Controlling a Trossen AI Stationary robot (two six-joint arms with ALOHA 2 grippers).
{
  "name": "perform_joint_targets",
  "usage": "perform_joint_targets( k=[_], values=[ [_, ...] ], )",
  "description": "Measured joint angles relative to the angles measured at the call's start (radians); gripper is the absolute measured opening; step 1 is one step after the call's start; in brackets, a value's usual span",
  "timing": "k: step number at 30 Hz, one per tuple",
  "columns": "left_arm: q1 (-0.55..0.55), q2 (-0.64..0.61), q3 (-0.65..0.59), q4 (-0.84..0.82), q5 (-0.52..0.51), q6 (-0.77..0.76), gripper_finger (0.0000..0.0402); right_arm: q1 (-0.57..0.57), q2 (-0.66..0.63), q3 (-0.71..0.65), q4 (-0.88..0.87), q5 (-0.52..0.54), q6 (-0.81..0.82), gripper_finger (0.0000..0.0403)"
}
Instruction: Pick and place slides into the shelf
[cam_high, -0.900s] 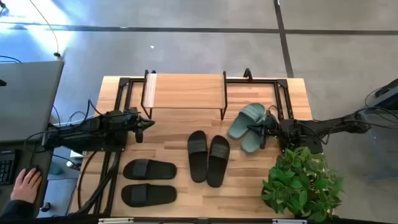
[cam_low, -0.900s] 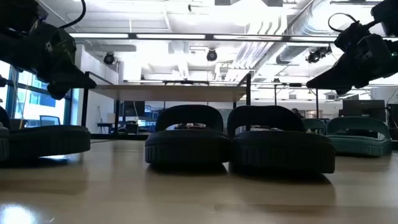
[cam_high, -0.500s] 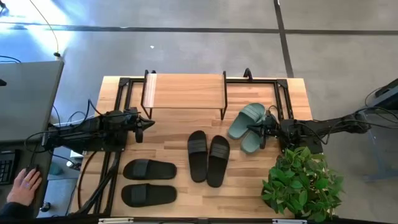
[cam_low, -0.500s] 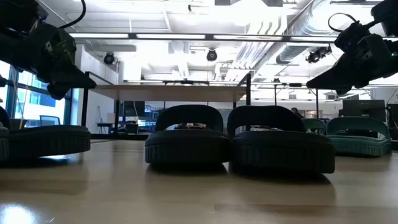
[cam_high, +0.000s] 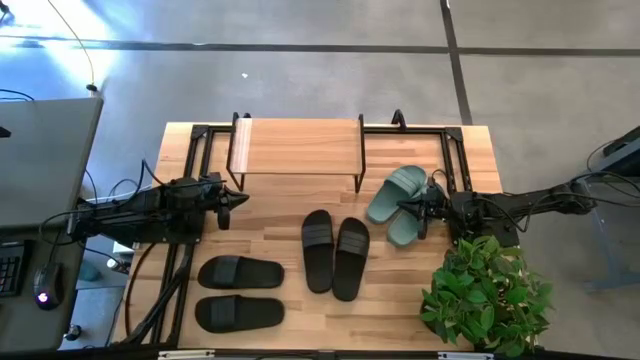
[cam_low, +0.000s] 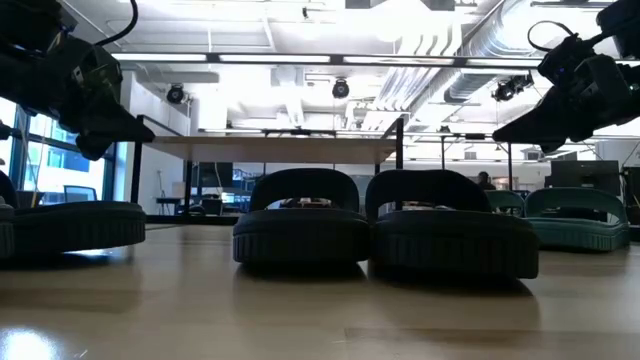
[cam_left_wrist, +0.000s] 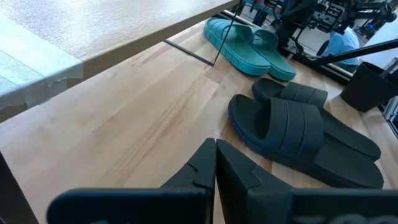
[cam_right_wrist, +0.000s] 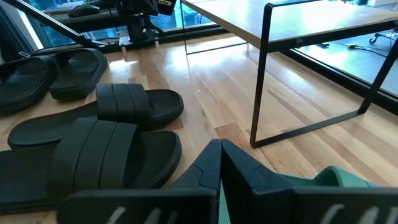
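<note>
The shelf (cam_high: 298, 148) stands on its thin black legs at the table's far edge. The sage-green slides (cam_high: 395, 190) lie soles down to its right, one black pair (cam_high: 335, 252) at mid-table, and another black pair (cam_high: 240, 291) near the left front. My left gripper (cam_high: 243, 200) is shut and hovers left of the shelf, above bare wood (cam_left_wrist: 216, 162). My right gripper (cam_high: 402, 207) is shut and hangs over the green slides (cam_right_wrist: 342, 180), clear of them in the low view (cam_low: 497, 137).
A potted plant (cam_high: 487, 295) stands at the table's near right corner, beside my right arm. Black metal frames (cam_high: 190, 160) run along both sides of the table. A grey desk with a mouse (cam_high: 46, 288) lies off the table's left. Bare wood shows before the shelf.
Both arms have kept still. A person's hand that lay on the mouse at the desk left of the table has gone out of view.
</note>
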Motion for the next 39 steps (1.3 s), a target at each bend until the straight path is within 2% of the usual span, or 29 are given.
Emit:
perform_joint_targets(
  k=[22, 28, 39],
  values=[
    [0.0, 0.0, 0.0, 0.0, 0.0, 0.0, 0.0001, 0.0, 0.0, 0.0, 0.0, 0.0, 0.0, 0.0],
    [0.0, 0.0, 0.0, 0.0, -0.005, 0.12, 0.0001, 0.0, 0.0, 0.0, 0.0, 0.0, 0.0, 0.0],
    [0.0, 0.0, 0.0, 0.0, -0.006, 0.124, 0.0001, 0.0, 0.0, 0.0, 0.0, 0.0, 0.0, 0.0]
  ],
)
